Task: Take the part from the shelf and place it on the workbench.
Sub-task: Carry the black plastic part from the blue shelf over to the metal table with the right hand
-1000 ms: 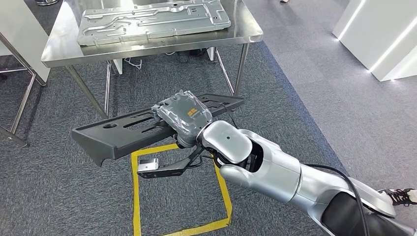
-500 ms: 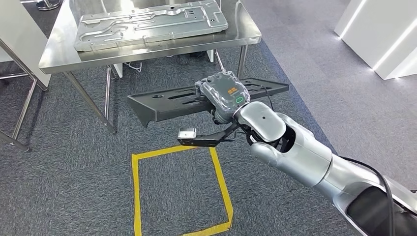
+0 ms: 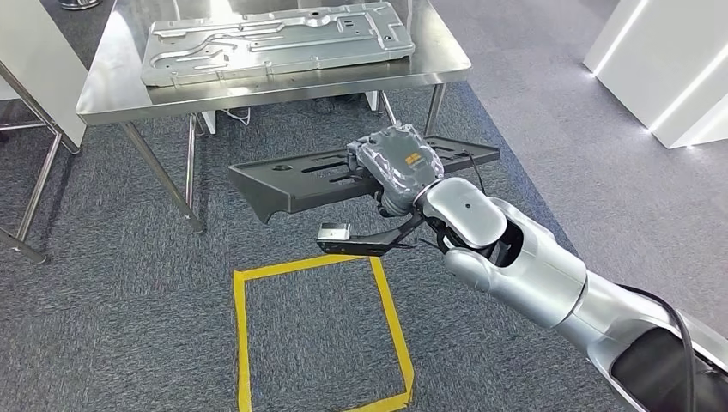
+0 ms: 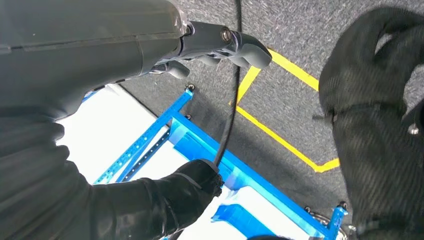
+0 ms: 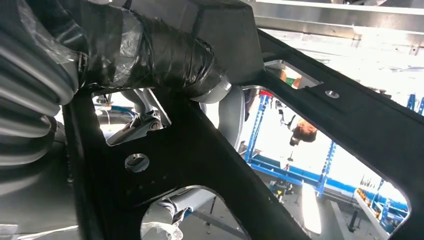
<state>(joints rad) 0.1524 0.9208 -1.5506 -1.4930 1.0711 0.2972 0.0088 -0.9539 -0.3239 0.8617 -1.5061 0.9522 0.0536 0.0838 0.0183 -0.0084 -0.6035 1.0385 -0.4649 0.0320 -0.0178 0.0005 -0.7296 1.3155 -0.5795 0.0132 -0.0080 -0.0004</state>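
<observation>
Black and slotted, the long part [image 3: 343, 176] sits in my right hand [image 3: 397, 163], held level above the grey carpet just short of the steel workbench [image 3: 112, 94], where a pressed metal panel [image 3: 275, 39] lies. From the right wrist I see the taped fingers [image 5: 170, 60] wrapped round the part's frame. My left hand [image 4: 220, 42] hangs over yellow floor tape [image 4: 280, 135]; its grip I cannot tell.

Right arm: your silver arm enters from the lower right of the head view, reaching to frame centre. Right hand [image 3: 397, 165]: fingers [image 5: 170, 60] wrapped around the black part [image 3: 292, 178]. Left hand [image 4: 220, 42]: fingers curled in, holding nothing.
</observation>
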